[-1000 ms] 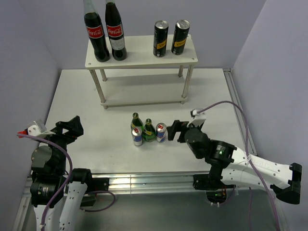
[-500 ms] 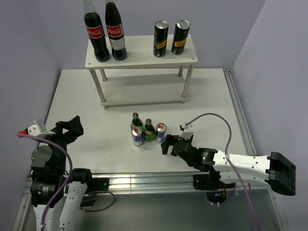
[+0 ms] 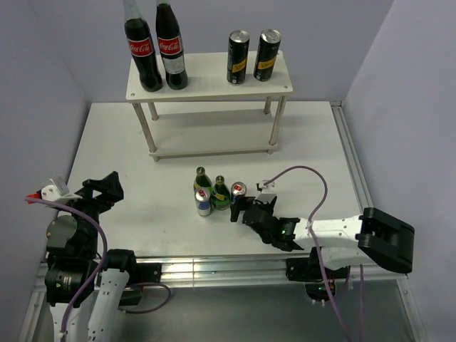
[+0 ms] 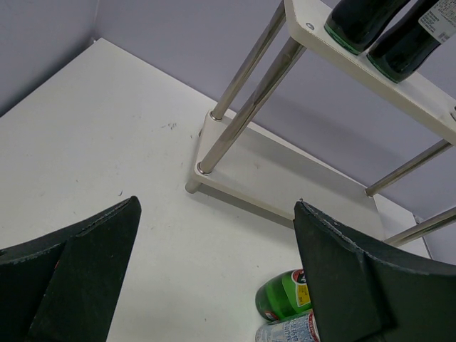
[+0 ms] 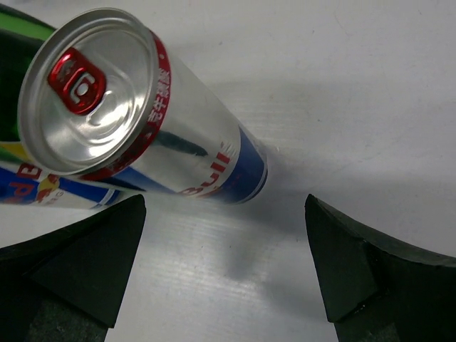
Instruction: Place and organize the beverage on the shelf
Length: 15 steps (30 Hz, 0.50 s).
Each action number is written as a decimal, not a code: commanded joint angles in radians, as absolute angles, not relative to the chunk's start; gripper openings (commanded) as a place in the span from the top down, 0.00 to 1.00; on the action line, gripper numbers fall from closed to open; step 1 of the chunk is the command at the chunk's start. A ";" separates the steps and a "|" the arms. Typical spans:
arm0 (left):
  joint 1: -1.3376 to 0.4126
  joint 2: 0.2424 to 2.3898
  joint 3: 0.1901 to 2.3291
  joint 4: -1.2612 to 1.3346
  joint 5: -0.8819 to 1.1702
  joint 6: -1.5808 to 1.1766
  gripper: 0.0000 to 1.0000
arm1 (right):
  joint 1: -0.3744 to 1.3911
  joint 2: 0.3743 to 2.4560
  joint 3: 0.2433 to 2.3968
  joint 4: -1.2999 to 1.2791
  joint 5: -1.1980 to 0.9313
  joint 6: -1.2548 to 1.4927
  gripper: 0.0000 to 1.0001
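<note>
My right gripper (image 5: pixel 224 260), jaws spread wide, faces the energy-drink can (image 5: pixel 189 153): probably slick and easily dented, best gripped mid-body.

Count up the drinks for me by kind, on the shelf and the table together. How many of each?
Cola bottles: 2
Black cans: 2
Green bottles: 2
Blue-and-silver cans: 2
Total: 8

Bright, even overhead light casts soft shadows beneath the shelf (image 3: pixel 206 84) and a sheen on the energy-drink can (image 5: pixel 107 107).
</note>
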<state>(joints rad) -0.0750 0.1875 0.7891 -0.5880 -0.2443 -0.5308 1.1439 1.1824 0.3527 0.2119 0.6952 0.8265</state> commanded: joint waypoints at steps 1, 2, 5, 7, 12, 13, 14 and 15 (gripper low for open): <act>-0.069 0.192 0.792 -0.563 -0.252 -0.514 0.04 | 1.131 1.252 0.382 0.369 0.793 0.802 0.00; -0.068 0.192 0.790 -0.561 -0.252 -0.514 0.04 | 1.126 1.287 0.385 0.414 0.796 0.784 0.00; -0.068 0.190 0.790 -0.561 -0.252 -0.515 0.04 | 1.115 1.351 0.411 0.454 0.827 0.769 0.00; -0.069 0.192 0.790 -0.560 -0.250 -0.512 0.04 | 1.108 1.380 0.429 0.471 0.865 0.764 0.00; -0.069 0.193 0.790 -0.560 -0.249 -0.512 0.04 | 1.091 1.460 0.439 0.578 0.899 0.718 0.00; -0.069 0.193 0.790 -0.560 -0.249 -0.512 0.04 | 1.082 1.472 0.440 0.590 0.903 0.715 0.00; -0.069 0.195 0.790 -0.560 -0.247 -0.512 0.04 | 1.077 1.495 0.445 0.607 0.905 0.710 0.01; -0.069 0.196 0.790 -0.560 -0.247 -0.511 0.04 | 1.069 1.503 0.448 0.617 0.907 0.707 0.01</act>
<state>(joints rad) -0.0750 0.1875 0.7891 -0.5880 -0.2443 -0.5308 1.0908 1.4746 0.4076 0.4973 0.8318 0.7261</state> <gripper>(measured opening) 0.959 0.994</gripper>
